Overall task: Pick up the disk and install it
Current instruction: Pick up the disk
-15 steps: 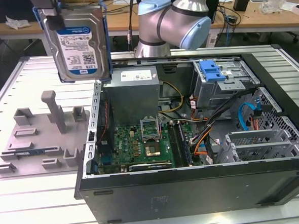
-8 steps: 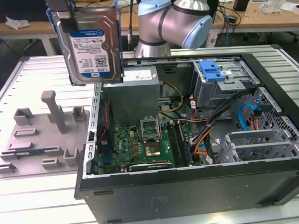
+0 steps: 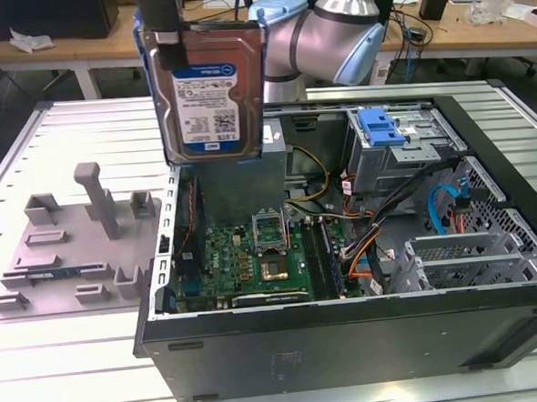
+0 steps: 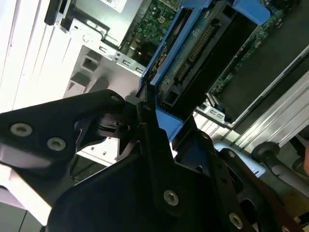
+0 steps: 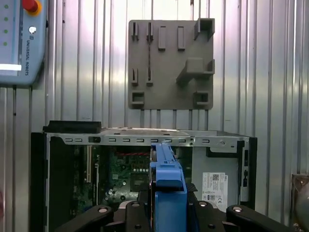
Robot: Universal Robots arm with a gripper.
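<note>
Fingers (image 3: 170, 45) tight on the disk (image 3: 209, 95), upright above the open computer case (image 3: 349, 333).

The disk (image 3: 209, 91) hangs upright, clamped in the pincer (image 3: 171, 41), above the open computer case (image 3: 349, 328) lying on the tabletop (image 3: 42, 370). Below the pincer, inside the case, sits the motherboard (image 3: 254, 257). The drive cage (image 3: 388, 148) lies toward the exterior view's right. The fixture plate (image 3: 71, 259) lies just beside the case, toward the exterior view's left.
</note>
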